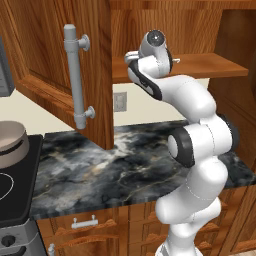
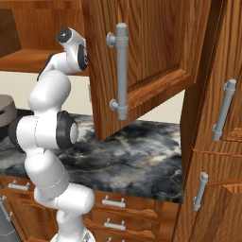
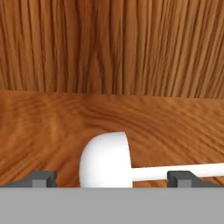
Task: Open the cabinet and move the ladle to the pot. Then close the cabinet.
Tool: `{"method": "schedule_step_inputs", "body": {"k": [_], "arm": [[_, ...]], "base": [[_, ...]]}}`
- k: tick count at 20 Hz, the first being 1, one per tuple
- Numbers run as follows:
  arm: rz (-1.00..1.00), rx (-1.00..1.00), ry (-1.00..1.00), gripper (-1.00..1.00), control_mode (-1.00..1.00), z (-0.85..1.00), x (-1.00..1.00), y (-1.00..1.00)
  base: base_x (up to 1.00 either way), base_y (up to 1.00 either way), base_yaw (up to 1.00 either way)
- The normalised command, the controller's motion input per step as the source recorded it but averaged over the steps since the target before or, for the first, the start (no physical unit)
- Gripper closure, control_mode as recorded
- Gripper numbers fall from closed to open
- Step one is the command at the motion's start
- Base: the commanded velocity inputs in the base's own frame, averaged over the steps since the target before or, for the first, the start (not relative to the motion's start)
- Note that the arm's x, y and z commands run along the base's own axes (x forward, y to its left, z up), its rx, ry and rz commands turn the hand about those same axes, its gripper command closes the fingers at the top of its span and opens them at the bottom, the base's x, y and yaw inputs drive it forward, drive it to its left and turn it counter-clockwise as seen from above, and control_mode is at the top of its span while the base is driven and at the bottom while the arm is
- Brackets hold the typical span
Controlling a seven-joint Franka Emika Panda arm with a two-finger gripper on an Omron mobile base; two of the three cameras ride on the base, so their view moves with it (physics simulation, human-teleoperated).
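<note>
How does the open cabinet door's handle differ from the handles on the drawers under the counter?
The cabinet door handle is a long grey bar standing vertical, up above the counter. The drawer handle is short, horizontal and low, below the counter edge. Both are grey metal bars on two posts, mounted on reddish-brown wood.

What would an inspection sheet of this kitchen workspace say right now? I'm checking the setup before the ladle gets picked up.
Surface: dark marbled counter, bare where it shows.
Cabinet: both doors swung open, grey bar handles facing out; wooden shelf exposed.
Ladle: white, lying on the shelf, bowl toward the hand camera, thin handle running off to one side.
Pot: grey, on the black stove at the left edge; partly cut off.
Clutter: nothing seen.
Gripper: open, fingertips either side of the ladle, not closed on it; arm reaching into the cabinet.
Cables: nothing seen.
Surroundings: wall outlet under the cabinet; drawers below the counter.
</note>
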Motion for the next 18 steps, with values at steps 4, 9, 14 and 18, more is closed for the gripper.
{"method": "schedule_step_inputs", "body": {"k": [4,9,14,18], "arm": [[-0.01,0.0,0.0,-1.0,-1.0,-0.06,0.18,0.0],[-0.01,0.0,0.0,-1.0,-1.0,-0.08,0.11,0.0],[0.0,0.0,0.0,1.0,-1.0,-0.07,0.0,0.0],[0.0,0.0,0.0,1.0,-1.0,-0.05,0.0,0.01]], "base": [[0.0,0.0,0.0],[0.0,0.0,0.0],[0.0,0.0,0.0],[0.0,0.0,0.0]]}}
